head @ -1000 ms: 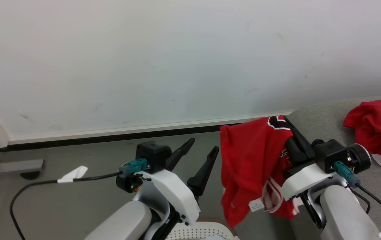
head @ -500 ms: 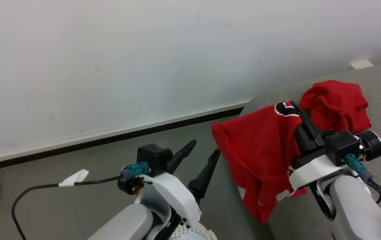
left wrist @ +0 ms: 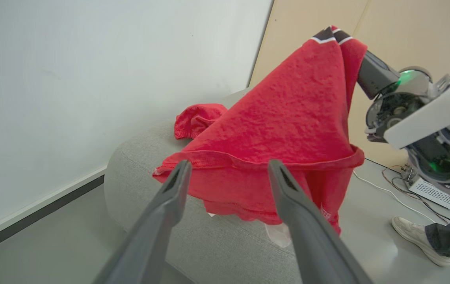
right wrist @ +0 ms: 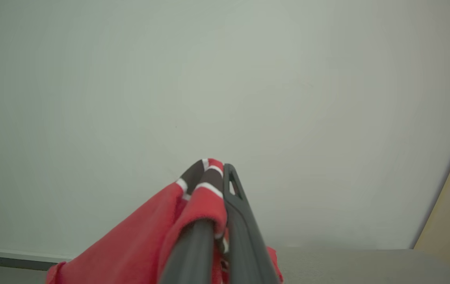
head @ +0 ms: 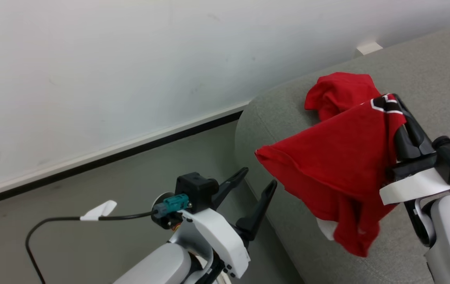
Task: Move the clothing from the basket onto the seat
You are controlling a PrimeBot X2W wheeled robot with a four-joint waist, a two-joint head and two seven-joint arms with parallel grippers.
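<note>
The left end effector, fingers spread and empty, hangs over the floor. To its right, the right end effector is clenched on a red garment, which drapes below it over the near rounded edge of the seat. This looks like the carry step. Next, I judge, it should lower and let go further in, short of the second garment just ahead. The wall lies beyond.

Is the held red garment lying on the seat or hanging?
Hanging: the garment drapes from the right gripper, shut on it, above the seat; hem contact unclear.
</note>
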